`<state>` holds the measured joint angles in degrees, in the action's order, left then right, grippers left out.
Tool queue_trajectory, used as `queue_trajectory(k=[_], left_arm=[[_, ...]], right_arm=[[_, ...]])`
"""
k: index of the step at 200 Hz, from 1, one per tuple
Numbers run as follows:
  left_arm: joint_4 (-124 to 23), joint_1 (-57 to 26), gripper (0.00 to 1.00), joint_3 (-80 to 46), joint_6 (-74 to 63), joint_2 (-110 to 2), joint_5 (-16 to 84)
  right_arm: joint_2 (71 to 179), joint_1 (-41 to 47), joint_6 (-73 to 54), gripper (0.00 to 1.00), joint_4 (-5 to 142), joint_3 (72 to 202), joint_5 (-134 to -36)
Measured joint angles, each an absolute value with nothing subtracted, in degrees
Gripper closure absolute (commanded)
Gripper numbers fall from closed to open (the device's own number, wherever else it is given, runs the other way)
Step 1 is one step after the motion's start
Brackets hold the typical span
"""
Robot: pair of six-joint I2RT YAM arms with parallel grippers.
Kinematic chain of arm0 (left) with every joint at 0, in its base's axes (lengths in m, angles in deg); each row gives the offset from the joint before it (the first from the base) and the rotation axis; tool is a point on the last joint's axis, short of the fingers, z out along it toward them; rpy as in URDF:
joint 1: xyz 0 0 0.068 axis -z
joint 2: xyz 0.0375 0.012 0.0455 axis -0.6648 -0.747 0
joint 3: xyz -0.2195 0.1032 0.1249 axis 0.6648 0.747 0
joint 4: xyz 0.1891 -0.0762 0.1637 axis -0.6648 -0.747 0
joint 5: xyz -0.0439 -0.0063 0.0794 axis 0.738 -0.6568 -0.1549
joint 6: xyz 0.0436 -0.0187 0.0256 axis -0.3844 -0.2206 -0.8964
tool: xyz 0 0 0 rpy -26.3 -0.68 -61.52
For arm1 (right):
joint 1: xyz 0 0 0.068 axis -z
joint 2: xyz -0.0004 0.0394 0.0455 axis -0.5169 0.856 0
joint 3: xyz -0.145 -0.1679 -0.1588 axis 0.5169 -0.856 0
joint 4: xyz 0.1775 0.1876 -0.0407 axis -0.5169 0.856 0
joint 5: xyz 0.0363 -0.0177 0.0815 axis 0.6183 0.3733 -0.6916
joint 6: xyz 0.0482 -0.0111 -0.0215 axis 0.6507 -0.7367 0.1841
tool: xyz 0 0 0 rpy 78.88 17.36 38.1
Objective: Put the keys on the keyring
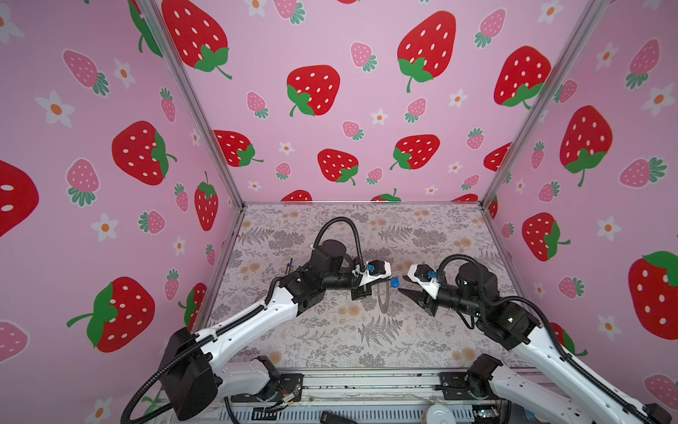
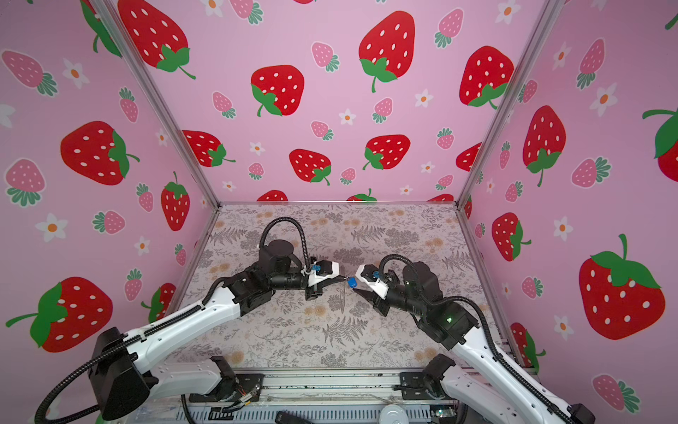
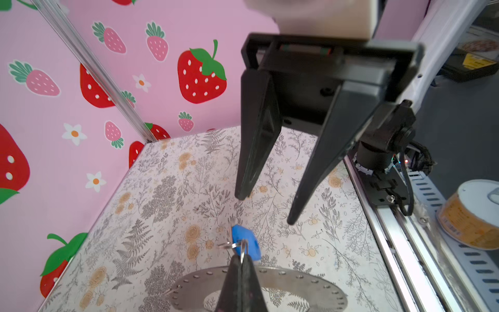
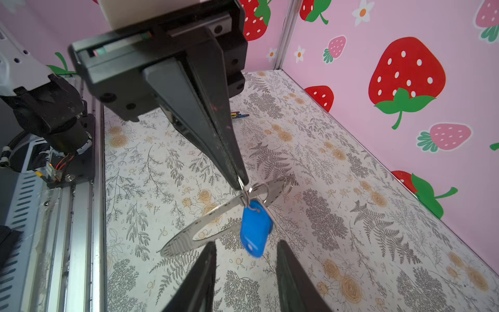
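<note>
Floral tabletop [image 1: 330, 341], left fingers [image 4: 216, 140] pinched on keys [image 4: 255, 229], right fingers [image 4: 199, 283] apart

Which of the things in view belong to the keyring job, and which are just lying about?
Job:
- blue key tag
- keyring disc
- left gripper, shut on the tag's loop
- right gripper, open

Lying about:
- pens
- tin can

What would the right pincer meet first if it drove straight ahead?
Likely the blue key tag, hanging from the shut left pincer, just ahead of the right pincer's open jaws; depth unclear.
</note>
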<state>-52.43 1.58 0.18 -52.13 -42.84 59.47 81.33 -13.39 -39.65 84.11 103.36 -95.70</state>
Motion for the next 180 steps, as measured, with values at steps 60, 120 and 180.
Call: queue_trajectory(k=[60,120,180], left_arm=[[-48.73,1.23,1.0,2.01,-49.66,-41.44,63.07],[-47.73,1.23,1.0,2.01,-49.24,-41.44,65.65],[-46.66,1.23,1.0,2.74,-49.11,-41.33,67.36]], right_arm=[[82.88,-13.37,-38.99,0.58,82.6,103.65,-96.62],[84.98,-13.32,-38.25,0.6,82.23,103.69,-100.58],[85.03,-12.95,-37.77,0.63,82.01,103.69,-101.89]])
